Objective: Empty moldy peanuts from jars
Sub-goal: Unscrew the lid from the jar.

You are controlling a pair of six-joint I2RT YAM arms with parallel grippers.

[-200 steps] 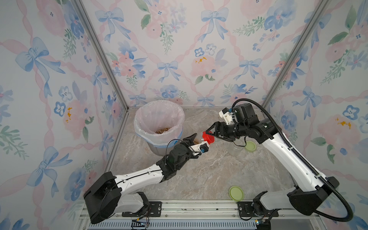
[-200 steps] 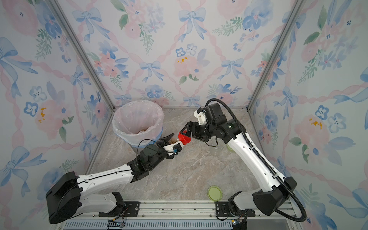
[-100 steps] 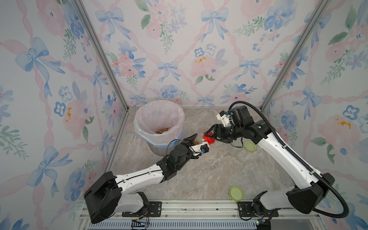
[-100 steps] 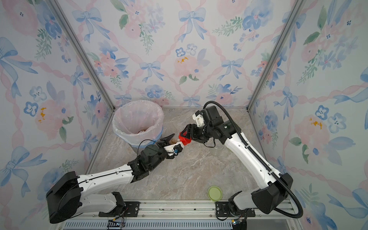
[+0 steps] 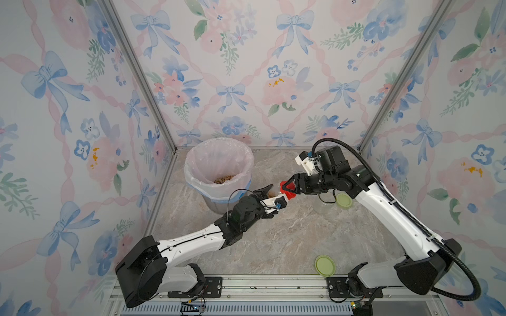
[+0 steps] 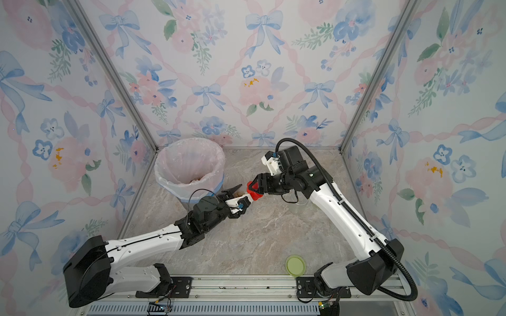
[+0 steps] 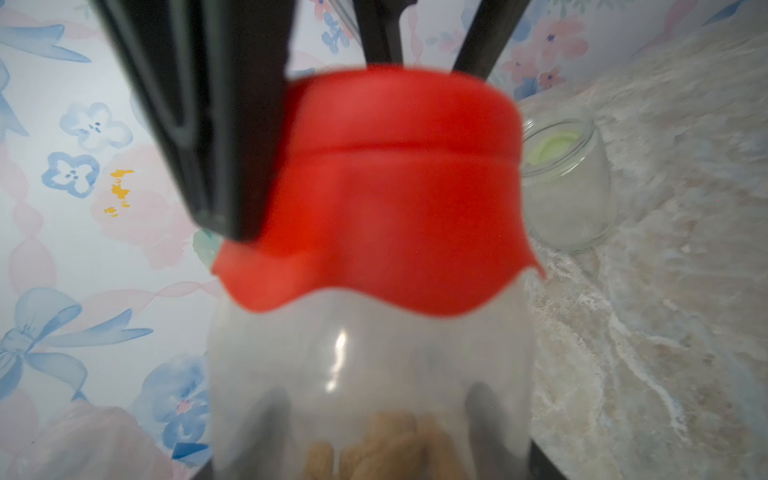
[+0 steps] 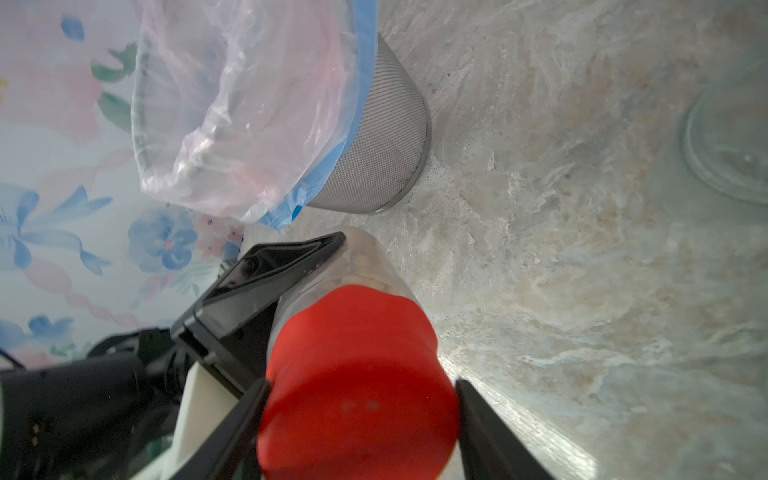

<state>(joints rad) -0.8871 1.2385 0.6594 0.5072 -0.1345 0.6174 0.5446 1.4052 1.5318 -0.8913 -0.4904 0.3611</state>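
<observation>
Both arms reach inward and meet above the table, beside the bag-lined grey mesh bin (image 5: 191,175) with tan-brown peanuts (image 5: 224,179) at its bottom. The left gripper (image 5: 271,195) clamps the small clear jar (image 7: 374,353), which holds more of them. The right gripper (image 5: 287,188) is closed around its red lid (image 8: 353,395).

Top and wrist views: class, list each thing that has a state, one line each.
red-lidded jar, held above the table, peanuts inside
red lid, on its jar
left gripper, shut on the red-lidded jar
right gripper, shut on the red lid
clear jar, upright on the table, lid off
far green lid, off, flat beside the clear jar
near green lid, off, flat on the table
bin, upright, bag-lined, peanut heap inside
</observation>
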